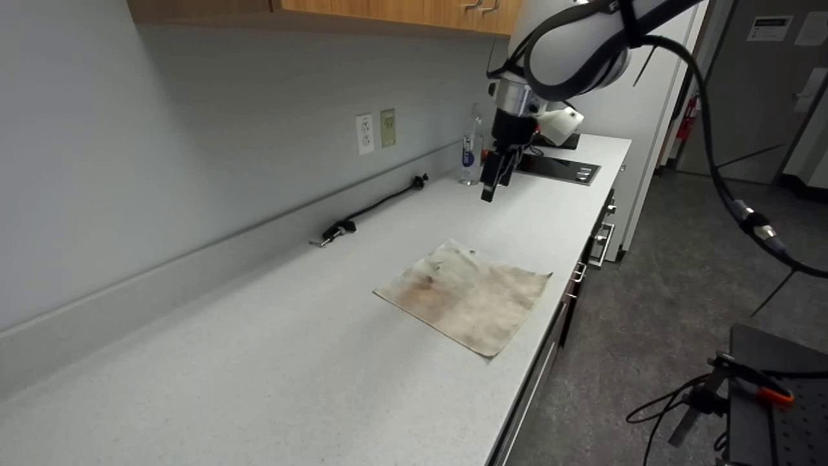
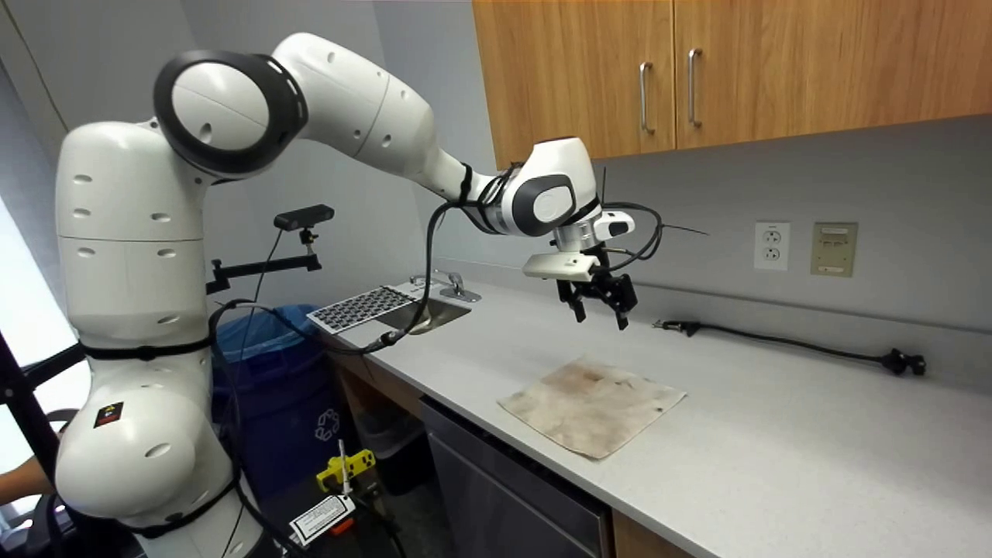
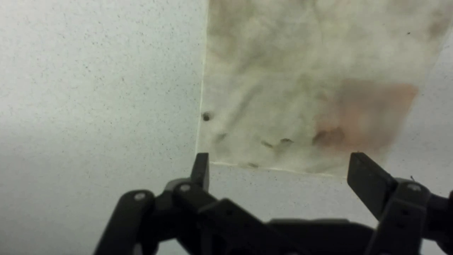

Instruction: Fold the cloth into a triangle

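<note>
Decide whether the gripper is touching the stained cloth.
Apart: in both exterior views, the open gripper hangs above the stained cloth, with countertop showing between them.

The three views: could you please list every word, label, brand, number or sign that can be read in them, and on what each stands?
"smart", sideways and blurred, so only a likely reading: bottle.
Recycling symbol: blue bin.
Sign on the door: too small to read.
Paper beside it: too faint to read.
Sticker on the arm: too small to read.
White tag beside the arm: too blurred to read.
The wrist view shows none.
</note>
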Controlling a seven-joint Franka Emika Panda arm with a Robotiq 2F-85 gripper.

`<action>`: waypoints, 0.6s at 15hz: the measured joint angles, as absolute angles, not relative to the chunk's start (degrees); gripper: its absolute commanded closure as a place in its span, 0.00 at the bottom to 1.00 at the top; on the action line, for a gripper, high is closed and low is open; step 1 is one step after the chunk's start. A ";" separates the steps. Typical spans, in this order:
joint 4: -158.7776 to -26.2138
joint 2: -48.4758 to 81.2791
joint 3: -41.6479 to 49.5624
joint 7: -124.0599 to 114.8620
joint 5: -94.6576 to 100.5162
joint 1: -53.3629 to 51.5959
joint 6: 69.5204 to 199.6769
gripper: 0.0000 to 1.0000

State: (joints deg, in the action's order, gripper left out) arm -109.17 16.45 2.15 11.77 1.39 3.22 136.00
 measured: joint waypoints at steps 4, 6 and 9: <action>-101.37 26.15 2.10 11.77 1.37 3.76 136.28 0.00; -98.65 29.95 1.85 11.77 1.03 4.25 136.63 0.00; -95.30 34.00 1.18 11.77 0.57 5.13 137.84 0.00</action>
